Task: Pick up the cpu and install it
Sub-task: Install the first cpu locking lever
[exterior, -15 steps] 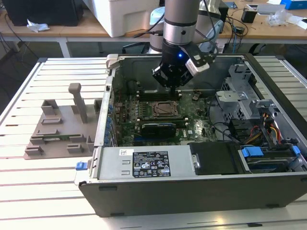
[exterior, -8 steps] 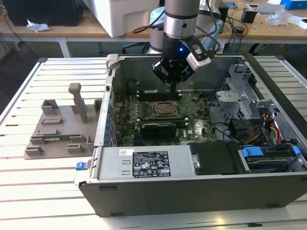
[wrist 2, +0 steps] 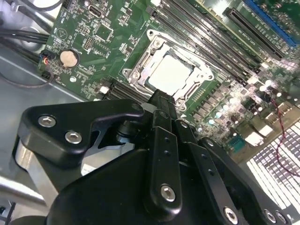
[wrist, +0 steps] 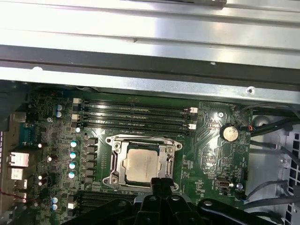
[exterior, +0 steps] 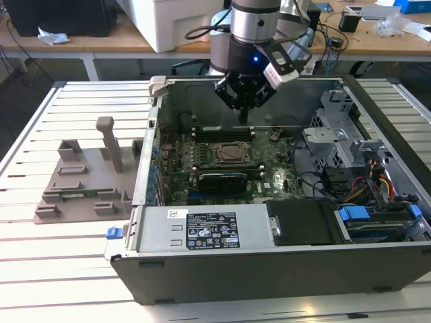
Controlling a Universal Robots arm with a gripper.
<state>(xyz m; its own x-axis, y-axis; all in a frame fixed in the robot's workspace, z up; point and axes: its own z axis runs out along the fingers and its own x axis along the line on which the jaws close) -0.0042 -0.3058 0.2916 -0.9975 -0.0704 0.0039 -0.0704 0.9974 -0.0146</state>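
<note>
The cpu (wrist: 140, 165), a shiny silver-grey square, lies flat inside the metal socket frame (wrist: 143, 161) on the green motherboard (wrist: 206, 140). It shows in both wrist views, also as the cpu (wrist 2: 169, 74). My gripper (exterior: 244, 116) hangs inside the open computer case, above the socket (exterior: 229, 153) and slightly toward the case's back wall. Its black fingertips (wrist 2: 161, 99) are pressed together with nothing between them, and they stand clear of the chip. In the first wrist view the gripper (wrist: 159, 182) sits at the socket's edge.
The open case (exterior: 269, 262) lies on a slatted white table. Memory slots (wrist: 136, 115) flank the socket, and a black expansion card (exterior: 215, 180) lies in front of it. Drive cages and cables (exterior: 363, 175) fill the exterior view's right. A grey block with posts (exterior: 87, 175) stands on the exterior view's left.
</note>
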